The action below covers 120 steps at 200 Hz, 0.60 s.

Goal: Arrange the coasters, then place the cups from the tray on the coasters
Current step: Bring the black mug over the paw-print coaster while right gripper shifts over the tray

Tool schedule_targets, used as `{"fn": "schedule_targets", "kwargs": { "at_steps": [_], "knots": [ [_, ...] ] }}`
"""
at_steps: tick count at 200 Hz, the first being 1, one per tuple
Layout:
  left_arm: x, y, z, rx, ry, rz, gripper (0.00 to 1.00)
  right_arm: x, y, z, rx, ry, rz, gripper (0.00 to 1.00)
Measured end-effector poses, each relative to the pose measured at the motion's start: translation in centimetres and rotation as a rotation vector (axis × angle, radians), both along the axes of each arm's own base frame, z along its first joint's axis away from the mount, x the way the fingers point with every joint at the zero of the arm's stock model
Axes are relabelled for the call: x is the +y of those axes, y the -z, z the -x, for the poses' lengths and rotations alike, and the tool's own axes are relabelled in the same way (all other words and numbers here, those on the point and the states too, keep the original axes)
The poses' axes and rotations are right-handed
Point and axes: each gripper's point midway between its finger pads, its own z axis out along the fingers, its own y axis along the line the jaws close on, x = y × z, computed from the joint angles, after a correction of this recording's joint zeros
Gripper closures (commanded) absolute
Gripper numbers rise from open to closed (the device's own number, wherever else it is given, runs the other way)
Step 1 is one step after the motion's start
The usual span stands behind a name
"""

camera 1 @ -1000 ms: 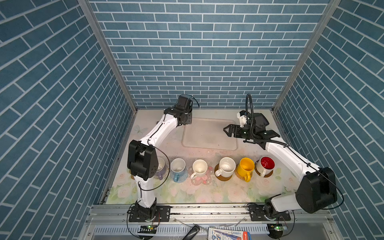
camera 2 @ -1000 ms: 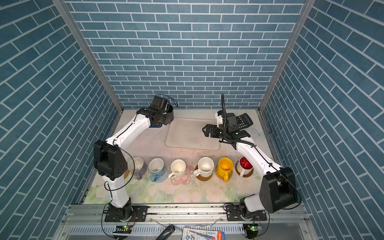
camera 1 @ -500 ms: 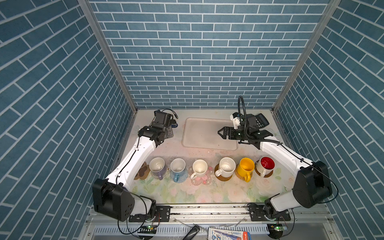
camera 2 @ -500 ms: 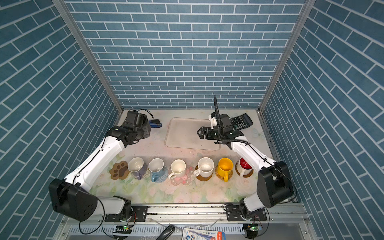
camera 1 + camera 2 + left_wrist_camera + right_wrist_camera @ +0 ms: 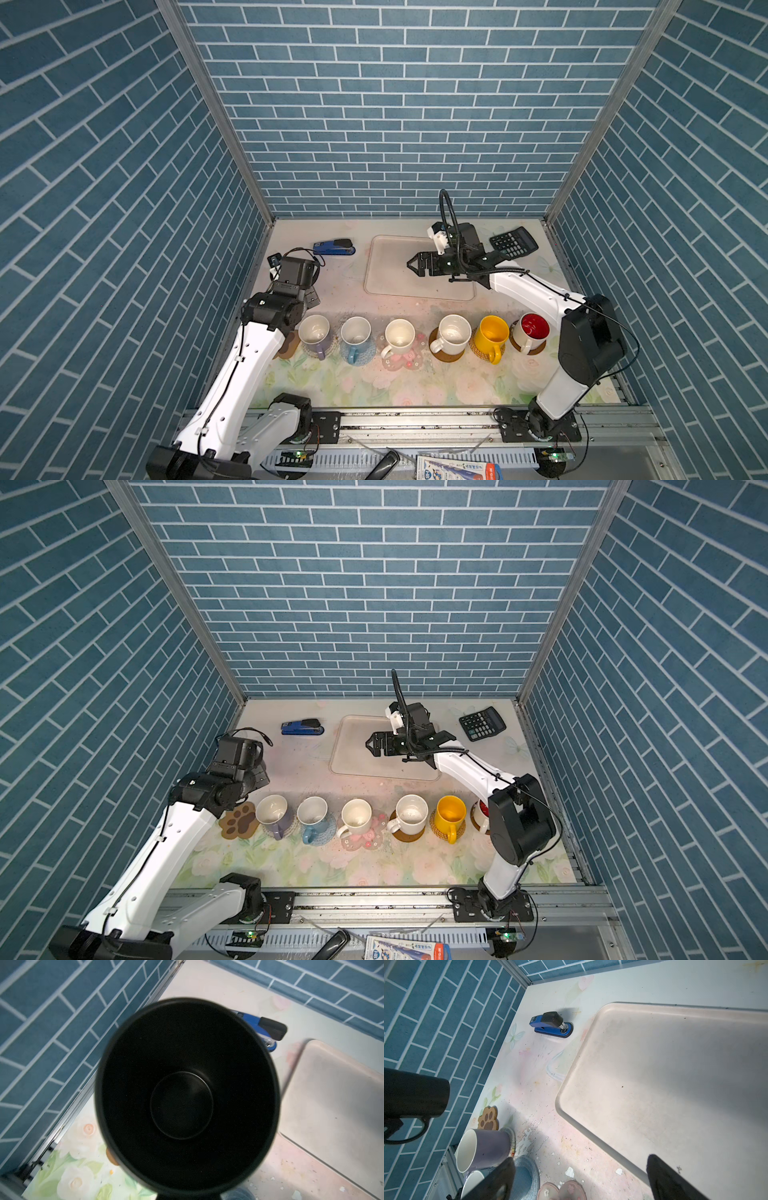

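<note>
A black cup [image 5: 187,1095] fills the left wrist view, seen from straight above. My left gripper [image 5: 188,1196] is shut on it at its handle side, and the right wrist view shows the black cup [image 5: 415,1095] hanging above the table. It is just behind the bare brown paw-shaped coaster [image 5: 239,821]. Several cups stand on coasters in a row along the front, from a lavender cup [image 5: 316,332] to a white cup with a red inside [image 5: 534,328]. My right gripper [image 5: 411,265] hovers open and empty over the cream tray [image 5: 390,282].
A blue stapler [image 5: 333,247] lies behind the left arm near the back wall. A black calculator [image 5: 513,243] sits at the back right beside the tray. Tiled walls close in the left, back and right sides.
The left arm has swung from the tray's back left corner to the front left, carrying the black cup to just behind the paw coaster. The right gripper has drifted left over the tray.
</note>
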Motion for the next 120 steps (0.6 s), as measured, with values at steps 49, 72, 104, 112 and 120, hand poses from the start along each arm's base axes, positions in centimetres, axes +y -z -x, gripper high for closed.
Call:
{"fn": "schedule_targets", "kwargs": {
  "at_steps": [49,72,104,112,120],
  "knots": [
    [2.1,4.4,3.8,0.043,-0.126,-0.009,1.0,1.0,0.3,0.2,0.011,-0.023,0.002,0.01],
    [2.9,6.3,5.4,0.056,-0.175,-0.013,1.0,1.6,-0.2,0.0,0.004,-0.031,-0.005,0.01],
    [3.8,8.9,7.2,0.068,-0.243,-0.024,1.0,2.4,0.2,-0.1,0.016,-0.046,-0.002,0.01],
    [4.0,9.4,7.6,0.071,-0.257,-0.026,1.0,2.6,0.5,-0.2,0.022,-0.048,0.002,0.02],
    [4.2,9.8,7.9,0.072,-0.269,-0.028,1.0,2.7,0.9,-0.2,0.031,-0.051,0.009,0.02]
  ]
}}
